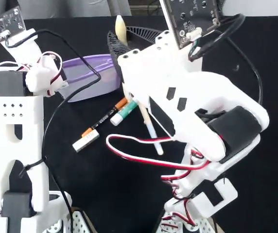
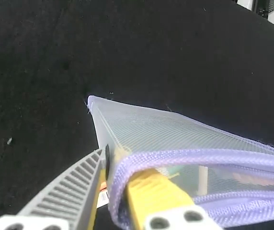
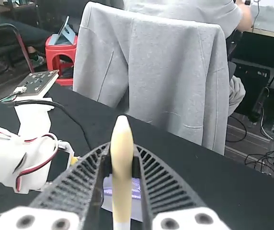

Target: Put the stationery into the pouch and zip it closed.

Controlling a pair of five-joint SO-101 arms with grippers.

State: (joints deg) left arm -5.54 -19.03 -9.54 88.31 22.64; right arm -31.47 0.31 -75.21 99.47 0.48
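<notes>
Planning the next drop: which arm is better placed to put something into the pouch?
Right. The right fingers hold a cream pen close by the pouch; the left fingers pinch the pouch's rim, likely steadying it.

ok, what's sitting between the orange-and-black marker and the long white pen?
High view: a short teal-capped stick lies on the table between the marker and the white pen, close beside the marker's orange cap.

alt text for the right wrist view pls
The right pincer grips a cream pen between its black fingers, with the purple pouch just beyond on the black table. The white left arm is alongside, and a grey jacket hangs on a chair behind.
</notes>
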